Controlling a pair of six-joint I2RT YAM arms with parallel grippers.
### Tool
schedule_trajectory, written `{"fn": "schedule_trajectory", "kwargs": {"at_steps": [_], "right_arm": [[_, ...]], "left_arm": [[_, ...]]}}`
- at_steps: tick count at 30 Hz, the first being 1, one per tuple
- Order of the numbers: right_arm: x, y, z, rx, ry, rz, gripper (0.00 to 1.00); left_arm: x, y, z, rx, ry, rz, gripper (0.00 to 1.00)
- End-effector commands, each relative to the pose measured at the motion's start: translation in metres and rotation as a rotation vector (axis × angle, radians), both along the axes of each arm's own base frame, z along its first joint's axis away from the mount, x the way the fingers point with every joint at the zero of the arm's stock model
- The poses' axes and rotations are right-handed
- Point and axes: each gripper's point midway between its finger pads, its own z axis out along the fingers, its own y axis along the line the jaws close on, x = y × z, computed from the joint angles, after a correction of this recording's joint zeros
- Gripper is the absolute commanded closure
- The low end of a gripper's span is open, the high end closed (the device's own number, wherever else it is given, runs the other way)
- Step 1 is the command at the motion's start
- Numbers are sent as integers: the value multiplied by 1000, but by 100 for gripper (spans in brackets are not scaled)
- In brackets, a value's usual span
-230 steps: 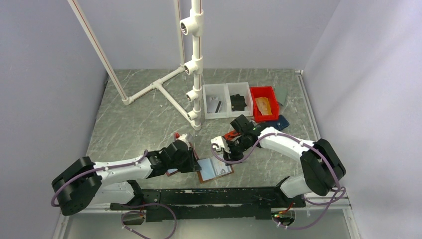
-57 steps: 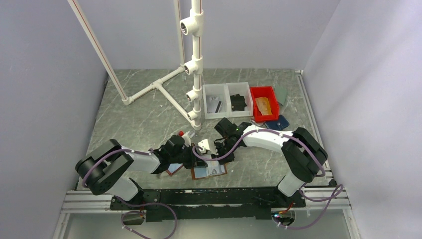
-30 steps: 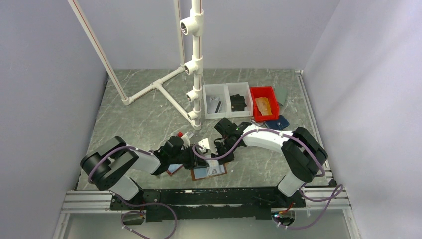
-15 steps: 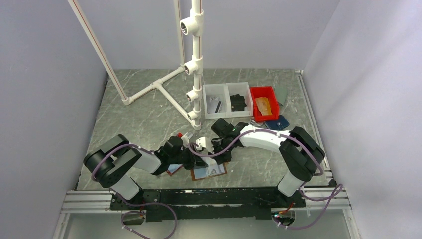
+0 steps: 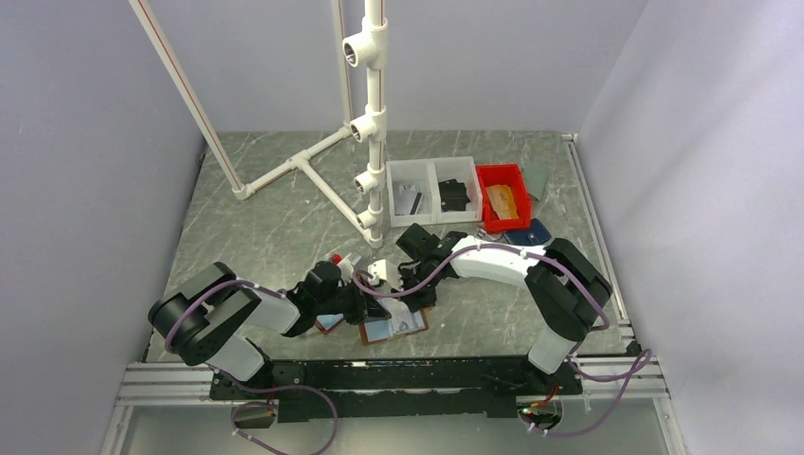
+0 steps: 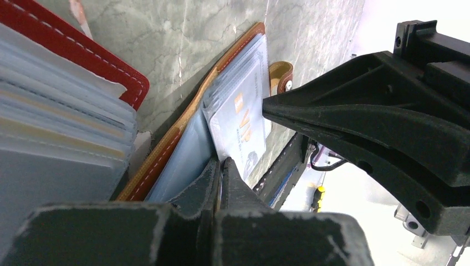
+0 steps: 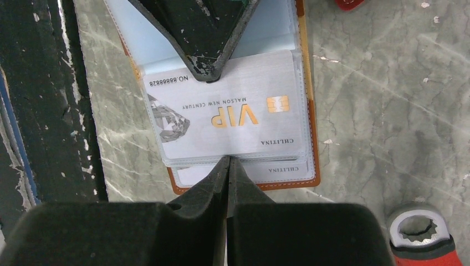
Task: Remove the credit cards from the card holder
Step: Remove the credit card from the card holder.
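Observation:
A brown card holder (image 5: 393,329) lies open near the table's front edge, its clear sleeves facing up. A silver VIP card (image 7: 221,116) sits in the top sleeve, with another card's edge (image 7: 260,169) just below it. My left gripper (image 6: 220,166) is shut, its tips pinching a clear sleeve next to the card (image 6: 241,122). It shows in the right wrist view (image 7: 208,69) at the card's far edge. My right gripper (image 7: 227,160) is shut, its tips pressed against the card's near edge. The two grippers face each other across the card.
A red card holder (image 6: 83,55) full of sleeves lies just left of the brown one. A red-handled wrench (image 7: 421,238) lies to the right. Behind stand a white pipe frame (image 5: 374,123), two white bins (image 5: 434,194), a red bin (image 5: 502,194) and dark holders (image 5: 531,232). The black rail (image 5: 398,374) runs along the front.
The right gripper has come in from the right onto the card holder. The holder and the right gripper have shifted a little to the left. Both grippers have closed.

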Motion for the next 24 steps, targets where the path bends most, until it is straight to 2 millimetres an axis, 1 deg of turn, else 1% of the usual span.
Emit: {"fn": "schedule_trajectory", "kwargs": {"at_steps": [1,9,12,24], "right_arm": [[11,-11,-27,-85,-51,-4,96],[11,-11,-27,-86,-52,-1,96],[10,-11,-26,-85,-49,-1,96],[8,-9,-23,-71,-37,4,95]], "left_arm": [[-4,-2,15,-47,-63,-73,100],[-5,6,13,-29,-43,-81,100],[-5,8,14,-27,-39,-82,96],[-5,18,12,18,-14,-58,93]]}}
